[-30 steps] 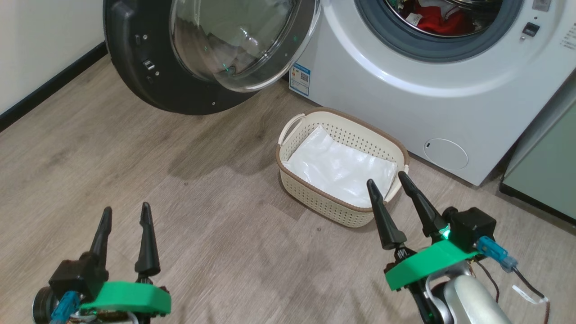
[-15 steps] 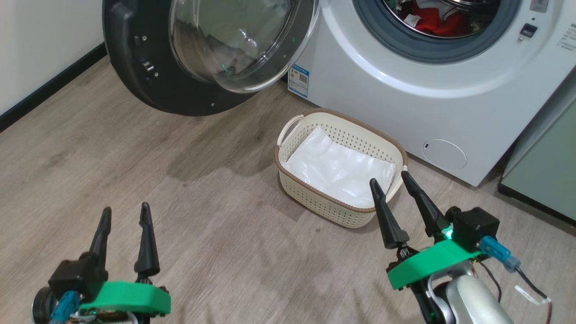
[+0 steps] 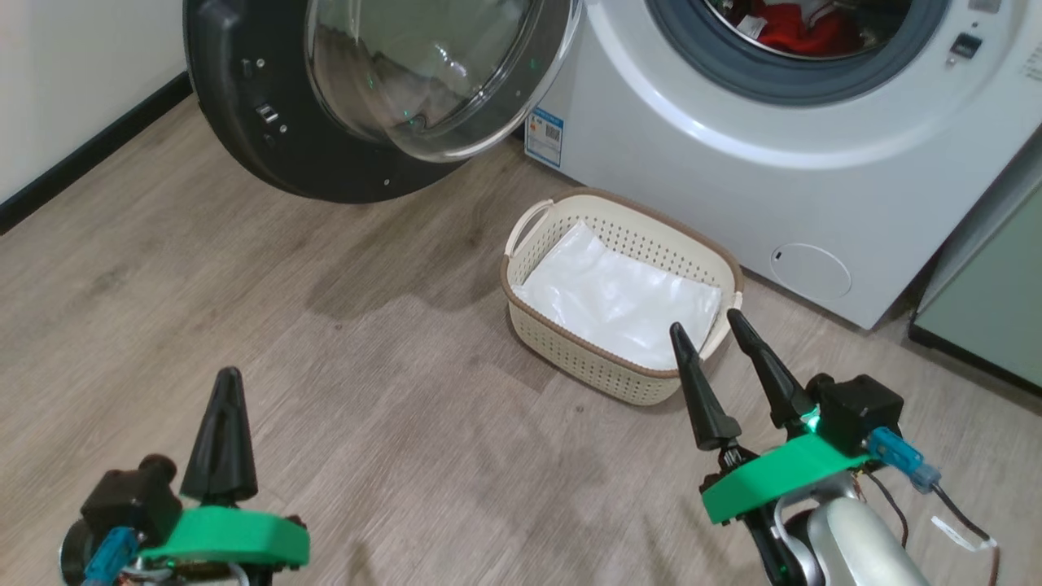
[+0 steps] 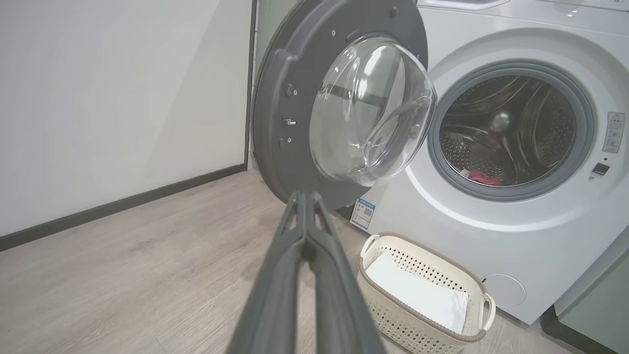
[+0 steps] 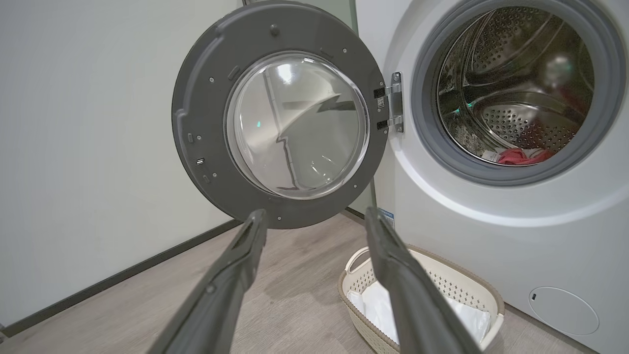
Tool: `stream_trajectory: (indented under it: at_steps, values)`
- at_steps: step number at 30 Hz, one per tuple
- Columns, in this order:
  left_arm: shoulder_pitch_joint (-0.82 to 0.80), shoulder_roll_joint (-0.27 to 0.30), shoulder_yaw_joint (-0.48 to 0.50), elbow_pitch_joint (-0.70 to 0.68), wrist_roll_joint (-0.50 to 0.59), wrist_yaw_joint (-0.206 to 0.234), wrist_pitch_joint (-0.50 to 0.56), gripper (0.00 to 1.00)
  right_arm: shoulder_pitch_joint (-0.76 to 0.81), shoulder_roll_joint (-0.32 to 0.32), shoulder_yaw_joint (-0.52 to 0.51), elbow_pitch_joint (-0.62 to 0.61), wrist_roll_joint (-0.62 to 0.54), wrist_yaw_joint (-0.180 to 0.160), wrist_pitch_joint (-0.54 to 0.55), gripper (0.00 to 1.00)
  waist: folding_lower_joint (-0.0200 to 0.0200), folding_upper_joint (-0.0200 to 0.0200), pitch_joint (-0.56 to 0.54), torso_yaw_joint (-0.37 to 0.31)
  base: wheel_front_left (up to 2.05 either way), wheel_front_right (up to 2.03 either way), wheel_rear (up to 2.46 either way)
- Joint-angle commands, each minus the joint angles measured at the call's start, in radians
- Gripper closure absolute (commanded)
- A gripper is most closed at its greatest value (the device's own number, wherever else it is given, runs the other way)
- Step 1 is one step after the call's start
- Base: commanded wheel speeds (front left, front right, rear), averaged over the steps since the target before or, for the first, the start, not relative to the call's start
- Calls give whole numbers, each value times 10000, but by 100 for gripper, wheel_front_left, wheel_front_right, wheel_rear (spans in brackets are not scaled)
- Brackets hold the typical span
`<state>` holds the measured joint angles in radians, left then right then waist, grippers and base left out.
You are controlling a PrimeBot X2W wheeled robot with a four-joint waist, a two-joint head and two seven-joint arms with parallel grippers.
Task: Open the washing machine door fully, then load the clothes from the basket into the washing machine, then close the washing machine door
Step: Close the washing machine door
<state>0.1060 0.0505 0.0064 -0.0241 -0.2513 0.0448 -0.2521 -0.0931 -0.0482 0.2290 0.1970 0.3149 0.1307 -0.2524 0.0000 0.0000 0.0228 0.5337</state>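
Hanging open left of the washer [image 3: 733, 187], the door [image 3: 244, 122] is judged rigid and slick, best pushed at its rim's free edge; left gripper [image 3: 226, 378] is clenched empty, right gripper [image 3: 704, 321] spread; clothes [image 3: 794, 37] lie inside the washer.

Grey wood-look floor [image 3: 244, 285], white wall [image 3: 65, 81], black skirting [image 3: 89, 152], pale green cabinet [image 3: 1001, 293]

**Plank floor, three things standing on it**

The floor [image 3: 326, 366] is grey-brown wood-look planking. The basket [image 3: 586, 366] stands on it just in front of the washing machine [image 3: 733, 187]. That machine also rests on the floor, with a pale green cabinet [image 3: 993, 309] just beside it.
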Motion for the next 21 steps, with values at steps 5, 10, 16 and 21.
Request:
stream_trajectory:
  at_steps: [5, 10, 16, 21]
  values:
    - [-521, -3, 659, -904, -29, -50, -97, 100, -363, -20, 222, -359, -363, 0, -94, 0, 0, 0, 414, 28, 0, 0, 0]
    - [-1264, 218, 1394, -1398, 203, -551, -97, 100, -436, -20, -148, -563, -972, 0, 36, 0, 0, 0, 1173, 59, 0, 0, 0]
    - [-3168, 1571, 2519, -1001, 170, -1060, -97, 100, -113, -34, -547, -1521, -1677, 0, 530, 0, 0, 0, 2084, 18, 0, 0, 0]
    - [-5825, 3216, 3610, 1479, -803, -1332, 52, 100, -112, -208, -604, -2361, -1964, 0, 1102, 0, 0, 0, 3000, -361, 0, 0, 0]
